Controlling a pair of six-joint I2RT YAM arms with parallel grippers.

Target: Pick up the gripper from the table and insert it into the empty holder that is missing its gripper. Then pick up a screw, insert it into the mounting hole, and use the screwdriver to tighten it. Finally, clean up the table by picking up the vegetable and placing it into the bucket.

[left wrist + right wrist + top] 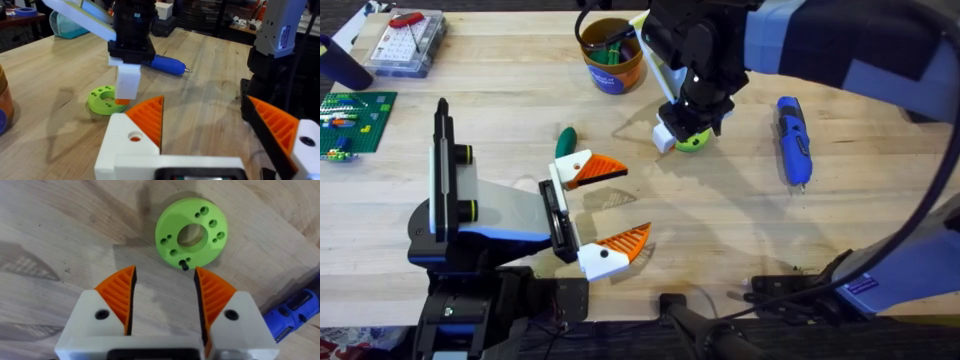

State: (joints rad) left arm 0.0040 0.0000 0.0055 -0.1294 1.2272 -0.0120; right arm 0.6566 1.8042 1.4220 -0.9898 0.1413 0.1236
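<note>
The right gripper (165,297) hangs over a green ring (191,236) on the table (500,120). Its orange pads (120,292) are apart and hold nothing. A small dark screw (184,266) seems to stand in one hole at the ring's edge, though it is too tiny to be sure. So I think the screw step is in hand, and the tightening comes later.

The left gripper (605,210) is held up above the table, well away from the ring. Its fingers are spread wide and hold nothing too.

The next move is at the ring, not yet with the screwdriver (792,140). It lies flat on the wood, near the ring, on the right arm's side. The right gripper needs to go down to the green ring.

There is open wood between the ring and the screwdriver, so the way is free. The bucket (612,55) stands near the ring at the far edge of the table, and the arm should keep off it. A green vegetable (565,141) lies beside the left gripper, waiting for clean-up.
</note>
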